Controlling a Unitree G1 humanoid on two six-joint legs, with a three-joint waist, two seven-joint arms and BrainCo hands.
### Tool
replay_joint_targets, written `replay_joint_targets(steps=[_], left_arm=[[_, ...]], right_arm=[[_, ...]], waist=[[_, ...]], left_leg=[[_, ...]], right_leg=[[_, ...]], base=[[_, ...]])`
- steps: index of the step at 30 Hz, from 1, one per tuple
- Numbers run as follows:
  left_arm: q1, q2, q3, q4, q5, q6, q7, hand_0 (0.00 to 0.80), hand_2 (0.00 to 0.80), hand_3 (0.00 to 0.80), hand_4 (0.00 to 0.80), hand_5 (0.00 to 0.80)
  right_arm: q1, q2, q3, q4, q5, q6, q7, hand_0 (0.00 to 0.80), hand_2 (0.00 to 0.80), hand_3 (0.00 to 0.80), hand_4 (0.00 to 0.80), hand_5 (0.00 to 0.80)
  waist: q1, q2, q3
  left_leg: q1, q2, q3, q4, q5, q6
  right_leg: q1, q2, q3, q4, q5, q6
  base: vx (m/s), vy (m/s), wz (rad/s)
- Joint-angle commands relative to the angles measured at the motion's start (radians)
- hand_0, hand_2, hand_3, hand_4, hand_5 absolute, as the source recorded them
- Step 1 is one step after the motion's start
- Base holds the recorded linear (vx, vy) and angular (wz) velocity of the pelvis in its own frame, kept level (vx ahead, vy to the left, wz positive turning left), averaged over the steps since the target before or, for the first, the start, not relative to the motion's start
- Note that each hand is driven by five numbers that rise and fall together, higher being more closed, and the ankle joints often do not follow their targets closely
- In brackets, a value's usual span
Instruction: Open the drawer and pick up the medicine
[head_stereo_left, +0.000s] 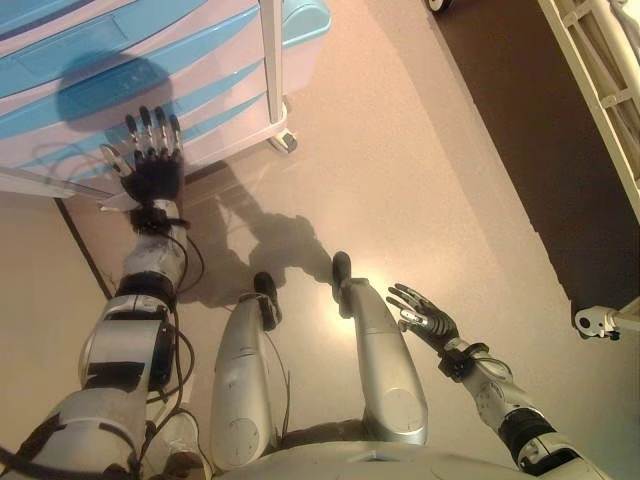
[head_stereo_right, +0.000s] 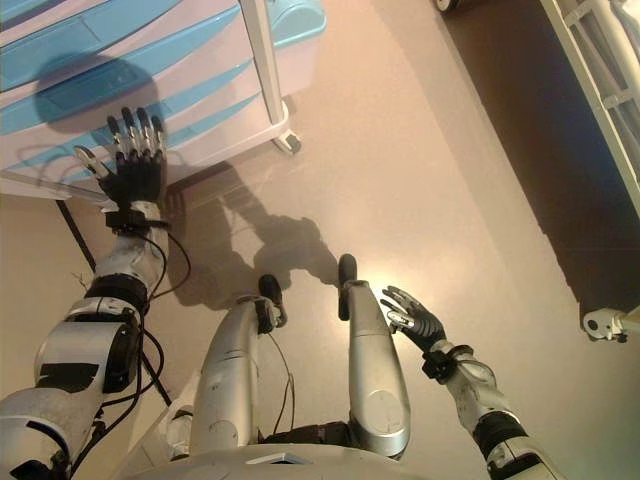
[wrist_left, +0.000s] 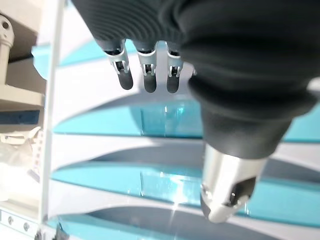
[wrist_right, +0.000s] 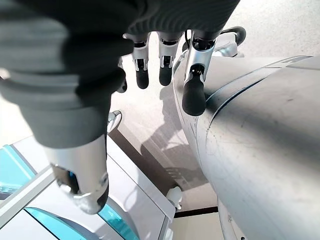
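A white cart with several shut drawers, each with a light blue front, stands at the upper left. My left hand reaches up in front of the lower drawers, fingers straight and spread, close to the drawer fronts but not holding any handle. My right hand hangs low at the right with relaxed open fingers and holds nothing. No medicine shows in any view.
A dark floor strip and a white bed frame lie to the right. A white caster stands at the right edge. The cart's own caster sits at its near corner.
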Motion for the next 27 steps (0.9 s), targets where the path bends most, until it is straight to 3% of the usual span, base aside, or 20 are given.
replay_joint_targets(steps=[1,14,20,27], left_arm=[[-0.052,0.060,0.036,-0.003,-0.008,-0.028,-0.008,0.000,0.000,0.000,0.000,0.000],[-0.157,0.105,0.017,0.016,-0.008,-0.071,0.095,0.000,0.000,0.000,0.000,0.000],[-0.204,0.125,0.026,-0.009,-0.008,-0.135,0.024,0.000,0.000,0.000,0.000,0.000],[-0.223,0.123,0.017,-0.119,-0.008,-0.248,-0.099,0.000,0.000,0.000,0.000,0.000]], right_arm=[[0.098,0.003,0.142,-0.022,-0.015,0.054,0.026,0.000,0.000,0.000,0.000,0.000],[0.080,-0.009,0.139,0.031,-0.024,0.024,0.058,0.000,0.000,0.000,0.000,0.000],[0.082,-0.020,0.138,0.050,-0.016,-0.001,0.079,0.000,0.000,0.000,0.000,0.000],[0.087,-0.028,0.130,0.057,-0.013,-0.011,0.095,0.000,0.000,0.000,0.000,0.000]], waist=[[-0.001,0.002,-0.023],[-0.010,0.009,-0.023],[-0.015,0.011,-0.023],[-0.009,0.019,-0.023]], left_leg=[[0.035,-0.044,0.036,-0.149,-0.032,0.014],[0.009,-0.041,0.045,-0.138,-0.038,0.013],[0.001,-0.040,0.043,-0.136,-0.040,0.009],[0.011,-0.044,0.039,-0.147,-0.036,0.002]], right_leg=[[-0.044,0.042,-0.007,0.063,-0.019,0.023],[-0.072,0.037,0.001,0.059,-0.015,0.022],[-0.078,0.037,0.006,0.044,-0.016,0.017],[-0.064,0.035,0.005,0.031,-0.029,0.009]], base=[[-0.012,0.051,-0.04],[-0.003,0.029,0.00],[0.002,0.009,-0.04],[0.000,0.000,0.00]])
